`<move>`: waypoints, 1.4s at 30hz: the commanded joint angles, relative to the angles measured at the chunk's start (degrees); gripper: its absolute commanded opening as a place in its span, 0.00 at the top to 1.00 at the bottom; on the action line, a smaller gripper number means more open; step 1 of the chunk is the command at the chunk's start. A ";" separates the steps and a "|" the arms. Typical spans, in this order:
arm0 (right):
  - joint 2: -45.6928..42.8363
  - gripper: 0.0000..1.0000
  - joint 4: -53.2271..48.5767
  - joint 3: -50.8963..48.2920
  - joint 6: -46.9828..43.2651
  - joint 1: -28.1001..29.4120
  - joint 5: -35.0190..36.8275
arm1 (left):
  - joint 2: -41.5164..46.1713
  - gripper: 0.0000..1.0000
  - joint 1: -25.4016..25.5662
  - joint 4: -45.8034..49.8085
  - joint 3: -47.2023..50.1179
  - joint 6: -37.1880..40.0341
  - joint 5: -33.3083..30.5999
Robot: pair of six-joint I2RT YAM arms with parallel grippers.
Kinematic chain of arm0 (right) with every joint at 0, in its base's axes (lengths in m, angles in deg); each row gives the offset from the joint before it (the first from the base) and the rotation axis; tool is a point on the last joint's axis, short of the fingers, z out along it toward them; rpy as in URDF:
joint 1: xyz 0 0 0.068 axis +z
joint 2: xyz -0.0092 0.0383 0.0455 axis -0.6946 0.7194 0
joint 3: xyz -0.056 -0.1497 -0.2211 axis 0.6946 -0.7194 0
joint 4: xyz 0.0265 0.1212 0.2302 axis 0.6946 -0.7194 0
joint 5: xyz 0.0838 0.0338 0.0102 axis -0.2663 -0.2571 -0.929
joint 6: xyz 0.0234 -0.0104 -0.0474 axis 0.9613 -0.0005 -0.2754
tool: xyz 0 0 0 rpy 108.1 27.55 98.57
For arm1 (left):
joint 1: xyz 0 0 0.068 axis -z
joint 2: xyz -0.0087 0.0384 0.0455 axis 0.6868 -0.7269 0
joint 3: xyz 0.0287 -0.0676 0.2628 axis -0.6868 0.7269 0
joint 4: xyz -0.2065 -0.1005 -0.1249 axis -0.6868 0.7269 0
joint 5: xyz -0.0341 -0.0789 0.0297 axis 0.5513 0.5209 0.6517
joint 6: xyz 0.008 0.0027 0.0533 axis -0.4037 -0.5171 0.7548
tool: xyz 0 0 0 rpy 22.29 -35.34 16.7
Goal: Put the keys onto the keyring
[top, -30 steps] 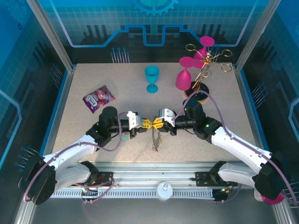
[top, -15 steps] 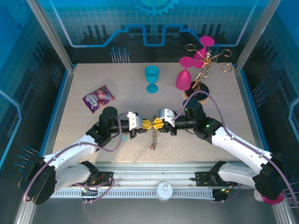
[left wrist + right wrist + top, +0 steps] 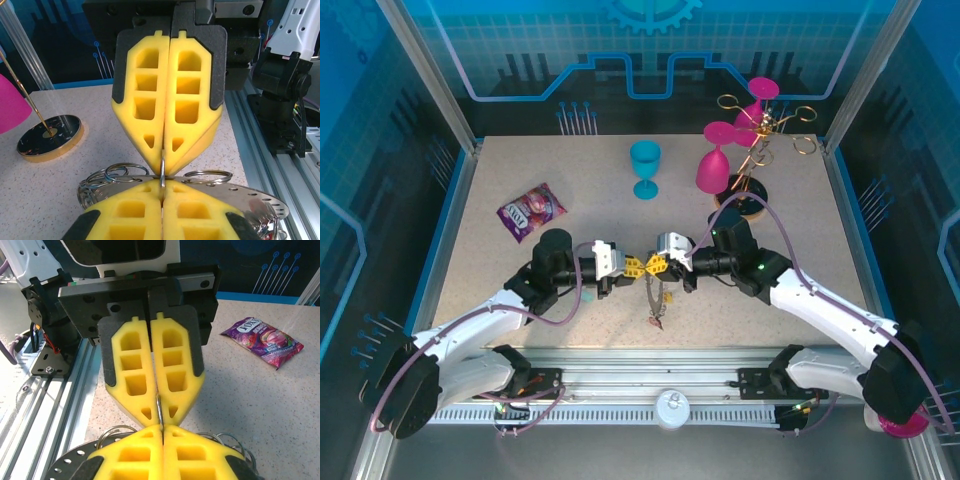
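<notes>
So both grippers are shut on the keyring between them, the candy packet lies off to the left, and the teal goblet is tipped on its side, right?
No. The teal goblet stands upright, as the top external view shows. The rest holds: the left gripper and right gripper are shut on the keyring, and the candy packet lies to the left.

Robot lab: blue-panelled enclosure (image 3: 620, 60), aluminium rail (image 3: 650, 362)

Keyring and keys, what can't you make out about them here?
Keys: top external view, too small to count or tell colours.
Keyring: left wrist view, middle hidden behind the left gripper, bottom edge cuts it off.
Thin metal strip: right wrist view, edge-on between the left gripper's pads, key or ring unclear.
</notes>
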 commanded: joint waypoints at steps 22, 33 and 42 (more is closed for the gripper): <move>7.34 1.00 -27.66 17.33 -8.43 5.79 11.42 | -0.34 1.00 1.15 10.28 -4.72 4.79 -1.08; -4.95 0.76 -3.70 0.00 0.67 -0.01 6.40 | 1.90 1.00 1.36 -1.68 -0.05 1.22 -1.29; -4.67 0.71 1.30 -2.97 3.01 -0.24 3.66 | 1.92 1.00 1.33 -8.68 2.33 -3.69 -0.29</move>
